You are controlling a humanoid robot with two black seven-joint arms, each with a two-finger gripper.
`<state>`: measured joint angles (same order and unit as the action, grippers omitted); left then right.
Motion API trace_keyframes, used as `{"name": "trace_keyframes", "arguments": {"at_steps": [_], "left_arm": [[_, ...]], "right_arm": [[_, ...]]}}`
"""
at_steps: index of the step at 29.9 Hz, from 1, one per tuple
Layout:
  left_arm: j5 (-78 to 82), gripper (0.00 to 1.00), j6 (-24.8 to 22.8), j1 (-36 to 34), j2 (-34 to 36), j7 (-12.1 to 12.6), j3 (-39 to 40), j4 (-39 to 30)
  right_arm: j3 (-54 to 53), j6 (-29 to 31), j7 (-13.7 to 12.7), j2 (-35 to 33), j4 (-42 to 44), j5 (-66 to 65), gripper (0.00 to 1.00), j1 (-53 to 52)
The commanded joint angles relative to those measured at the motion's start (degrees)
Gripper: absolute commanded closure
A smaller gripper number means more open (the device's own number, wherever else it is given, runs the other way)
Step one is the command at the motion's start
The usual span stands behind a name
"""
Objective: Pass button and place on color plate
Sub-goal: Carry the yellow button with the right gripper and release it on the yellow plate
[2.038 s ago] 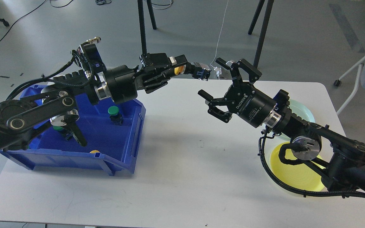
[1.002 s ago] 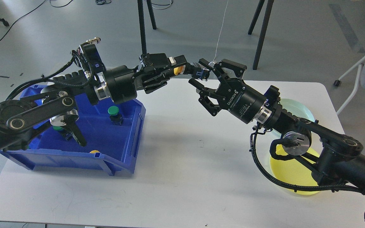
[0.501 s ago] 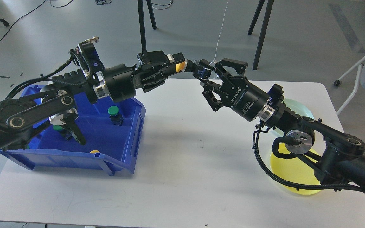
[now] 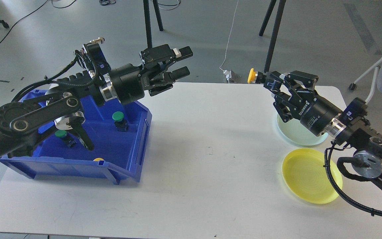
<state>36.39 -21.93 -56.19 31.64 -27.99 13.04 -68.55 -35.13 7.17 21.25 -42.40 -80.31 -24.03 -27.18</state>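
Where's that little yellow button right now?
In the head view, the yellow button is on the right, held in the air by the right gripper above the table's far edge, near the pale green plate.

Reading "ROBOTIQ" in white on black body of my right gripper [image 4: 279, 83], running along housing. Smaller white print beside it, too fine for me to read. No lettering I can make out on my left gripper [image 4: 182, 61] or elsewhere.
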Motion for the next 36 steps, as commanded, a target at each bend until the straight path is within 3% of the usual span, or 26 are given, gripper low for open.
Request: {"name": "trace_keyframes", "arguments": {"at_steps": [1,12,23,29,32,36], "left_arm": [[0.0,0.22,-0.5,0.0,0.0,0.0,0.0,0.1],[0.0,0.21,-0.6,-0.1,-0.1,0.0,0.0,0.0],[-0.1,0.21,-0.6,0.1,-0.1,0.0,0.0,0.0],[0.0,0.21,-0.7,0.1,-0.1,0.0,0.0,0.0],[0.0,0.21,-0.7,0.1,-0.1,0.0,0.0,0.0],[-0.1,0.21,-0.7,0.1,-0.1,0.0,0.0,0.0]], "right_arm": [[0.2,-14.1,-0.2,-6.8,-7.0,-9.2,0.99,6.1],[0.1,-35.0,1.1,-10.2,-11.0,-18.0,0.99,23.7],[5.1,-35.2,0.5,-9.7,-8.3,-18.6,0.88,27.9],[5.6,-35.2,-0.2,-9.4,-5.6,-18.2,0.76,28.3],[5.6,-35.2,-0.2,-9.3,-4.4,-18.1,0.61,28.6],[6.0,-35.2,-0.2,-8.5,-4.3,-17.9,0.51,28.6]]}}
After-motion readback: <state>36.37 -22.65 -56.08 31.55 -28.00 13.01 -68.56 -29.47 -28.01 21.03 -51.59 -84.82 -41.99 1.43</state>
